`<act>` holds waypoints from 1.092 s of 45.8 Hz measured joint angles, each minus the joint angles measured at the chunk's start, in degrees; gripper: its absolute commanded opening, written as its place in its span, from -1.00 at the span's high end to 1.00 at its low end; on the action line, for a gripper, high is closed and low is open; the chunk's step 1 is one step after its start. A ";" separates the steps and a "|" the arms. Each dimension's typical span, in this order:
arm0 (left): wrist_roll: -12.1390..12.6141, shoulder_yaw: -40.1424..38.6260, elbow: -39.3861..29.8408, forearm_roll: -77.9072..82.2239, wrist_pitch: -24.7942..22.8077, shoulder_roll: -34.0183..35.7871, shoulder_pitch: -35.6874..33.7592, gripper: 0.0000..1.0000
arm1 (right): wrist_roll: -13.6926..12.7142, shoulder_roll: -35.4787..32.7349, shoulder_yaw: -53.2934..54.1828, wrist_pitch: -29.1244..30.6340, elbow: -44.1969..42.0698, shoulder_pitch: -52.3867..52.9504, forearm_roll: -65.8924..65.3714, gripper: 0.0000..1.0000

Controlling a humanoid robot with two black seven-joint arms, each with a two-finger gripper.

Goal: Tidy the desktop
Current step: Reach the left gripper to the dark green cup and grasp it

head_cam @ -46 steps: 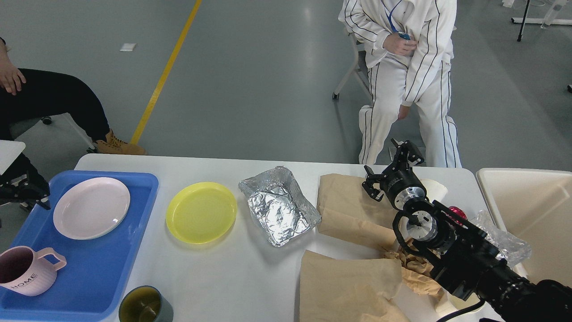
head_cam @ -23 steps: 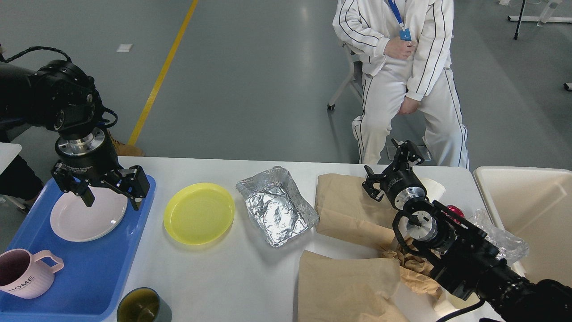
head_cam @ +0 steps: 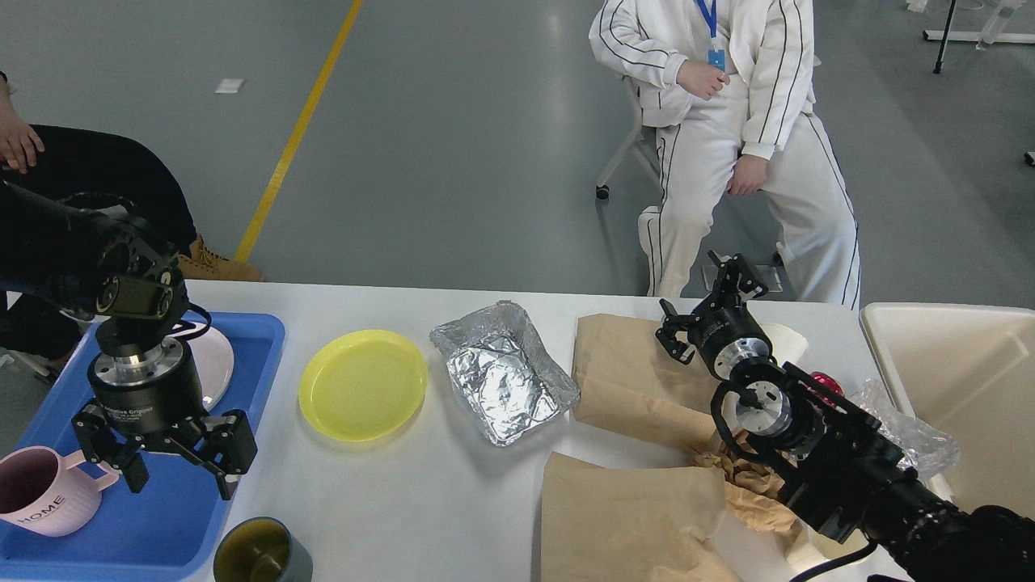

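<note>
1. Two black grippers show in the head view: the left gripper point(head_cam: 179, 473) hangs fingers spread wide and empty above the blue plastic tray point(head_cam: 166, 521), beside the pink mug point(head_cam: 44, 495).
2. The right gripper point(head_cam: 710, 301), fingers apart and empty, hovers over brown paper point(head_cam: 627, 372) on the large white desktop point(head_cam: 404, 501).
3. A yellow plate point(head_cam: 363, 384) and a crumpled foil tray point(head_cam: 503, 372) lie mid-desktop.

Both arms are finished in black. A silver collar and white lettering are carried above the left gripper point(head_cam: 179, 477); a silver ring is set behind the right gripper point(head_cam: 705, 301).
</note>
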 measured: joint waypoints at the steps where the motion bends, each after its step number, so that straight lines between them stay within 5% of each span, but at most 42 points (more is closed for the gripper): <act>1: 0.02 -0.04 0.33 -0.01 0.85 0.00 0.85 -0.88 | 0.00 0.00 0.00 0.00 0.00 0.00 0.00 -1.00; 14: 0.26 -1.75 5.64 -0.04 4.58 -3.02 11.87 -0.88 | 0.00 0.00 0.00 0.00 0.00 0.00 0.00 -1.00; 31: 0.15 -4.36 8.07 -0.68 4.58 -4.25 15.64 -0.80 | 0.00 0.00 0.00 0.00 0.00 0.00 0.00 -1.00; 35: 0.12 -4.90 8.24 -1.06 4.58 -4.64 16.03 -0.63 | 0.00 0.00 0.00 0.00 0.00 0.00 0.00 -1.00; 50: 0.44 -5.16 8.08 -2.68 0.67 -4.85 17.23 0.52 | 0.00 0.00 0.00 0.00 0.00 0.00 -0.04 -1.00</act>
